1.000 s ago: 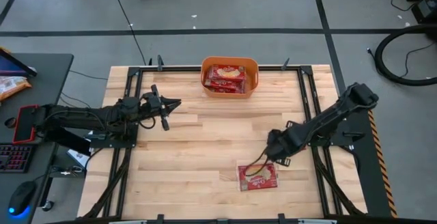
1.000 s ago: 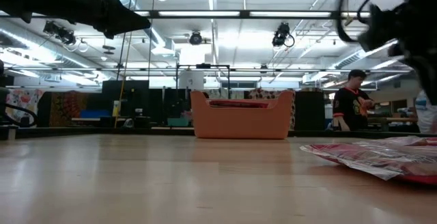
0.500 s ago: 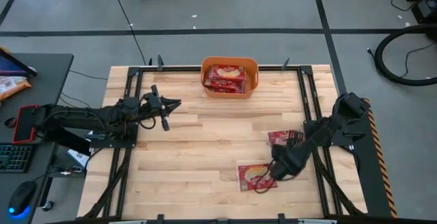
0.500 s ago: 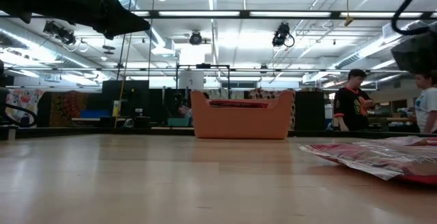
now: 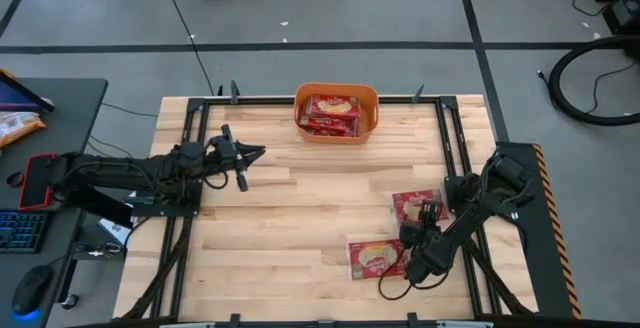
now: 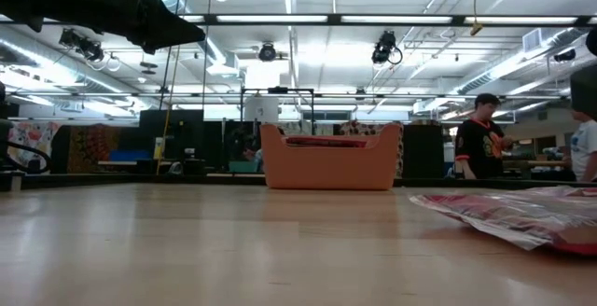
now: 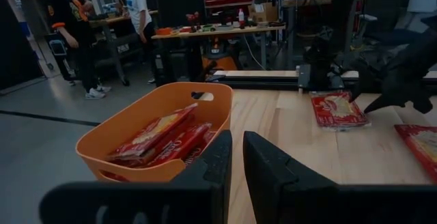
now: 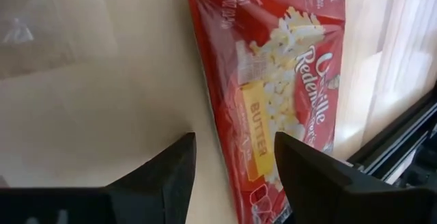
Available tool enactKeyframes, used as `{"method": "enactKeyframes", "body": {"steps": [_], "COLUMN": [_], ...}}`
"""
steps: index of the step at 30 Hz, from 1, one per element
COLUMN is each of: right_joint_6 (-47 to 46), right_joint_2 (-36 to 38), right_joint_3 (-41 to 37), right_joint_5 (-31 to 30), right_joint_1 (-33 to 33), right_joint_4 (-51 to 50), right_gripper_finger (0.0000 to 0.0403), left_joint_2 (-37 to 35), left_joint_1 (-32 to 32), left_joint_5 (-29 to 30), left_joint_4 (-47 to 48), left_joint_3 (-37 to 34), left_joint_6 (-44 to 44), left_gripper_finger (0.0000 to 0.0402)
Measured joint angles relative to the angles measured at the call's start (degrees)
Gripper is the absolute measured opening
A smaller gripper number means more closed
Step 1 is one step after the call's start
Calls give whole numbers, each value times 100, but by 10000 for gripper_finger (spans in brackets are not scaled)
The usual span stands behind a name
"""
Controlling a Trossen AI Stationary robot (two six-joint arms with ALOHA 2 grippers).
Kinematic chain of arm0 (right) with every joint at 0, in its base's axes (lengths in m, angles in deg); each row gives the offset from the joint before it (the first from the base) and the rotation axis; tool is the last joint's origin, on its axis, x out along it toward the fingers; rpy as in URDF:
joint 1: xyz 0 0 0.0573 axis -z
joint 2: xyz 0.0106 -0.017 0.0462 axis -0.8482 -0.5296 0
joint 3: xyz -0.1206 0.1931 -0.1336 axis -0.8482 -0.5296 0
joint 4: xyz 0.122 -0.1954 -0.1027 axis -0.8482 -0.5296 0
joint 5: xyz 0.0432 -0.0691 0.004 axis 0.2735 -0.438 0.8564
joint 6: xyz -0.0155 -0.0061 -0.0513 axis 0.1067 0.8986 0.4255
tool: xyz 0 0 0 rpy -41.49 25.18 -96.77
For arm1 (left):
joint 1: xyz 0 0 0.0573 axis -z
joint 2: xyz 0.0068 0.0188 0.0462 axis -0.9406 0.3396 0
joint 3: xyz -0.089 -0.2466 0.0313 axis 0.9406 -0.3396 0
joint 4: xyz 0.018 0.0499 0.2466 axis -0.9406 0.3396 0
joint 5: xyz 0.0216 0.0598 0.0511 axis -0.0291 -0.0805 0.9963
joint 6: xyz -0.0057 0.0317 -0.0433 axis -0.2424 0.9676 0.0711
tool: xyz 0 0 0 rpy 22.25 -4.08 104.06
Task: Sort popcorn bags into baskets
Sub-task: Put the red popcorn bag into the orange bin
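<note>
While the left gripper point(image 5: 254, 154) hangs above the wood at about 9 o'clock on the table point(image 5: 300, 218), its fingers stand nearly together with only a thin gap in the left wrist view, nothing between them, pointing toward 3 o'clock. Right gripper point(image 5: 424, 222) is low near the right edge, about 3 o'clock, its fingers point(image 8: 311, 173) spread wide and holding nothing; the right wrist view shows a popcorn bag point(image 8: 280, 80) lying flat on the wood just past the fingertips, label reading "BUTTER". High view: that bag point(image 5: 374, 258) lies at about 3 o'clock, just beside the right gripper. Second loose bag point(image 5: 416, 207) lies near it, toward 5 o'clock, left of the right gripper. Orange basket point(image 5: 337, 111) sits at 12 o'clock against the far edge, with several bags point(image 5: 331, 113) stacked inside. Low view: two people point(image 6: 485, 138) stand in the room behind the table.
</note>
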Motion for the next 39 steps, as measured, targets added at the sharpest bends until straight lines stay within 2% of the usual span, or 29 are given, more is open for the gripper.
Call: {"method": "enactKeyframes", "body": {"steps": [7, 14, 26, 30, 32, 39], "right_joint_6": [-218, 6, -43, 27, 0, 36], "right_joint_2": [142, 286, 299, 299, 274, 262], "right_joint_3": [-341, -550, -639, -637, -601, -128], "right_joint_5": [-145, -452, -246, -111, -237, -514], "right_joint_1": [-18, -8, 207, 341, 379, 578], "right_joint_4": [309, 450, 672, 792, 745, 219], "right_gripper_finger": [189, 153, 74, 34, 12, 8], "left_joint_2": [0, 2, 2, 2, 2, 2], "left_joint_1": [0, 2, -1, -1, 0, -1], "left_joint_5": [1, 0, 0, -1, -1, -1], "left_joint_4": [-2, -4, -5, -4, -4, -2], "left_joint_3": [0, 0, 1, 2, 2, 2], "left_joint_6": [-2, 0, 2, 2, 2, 0], "left_gripper_finger": [43, 43, 43, 43, 43, 43]}}
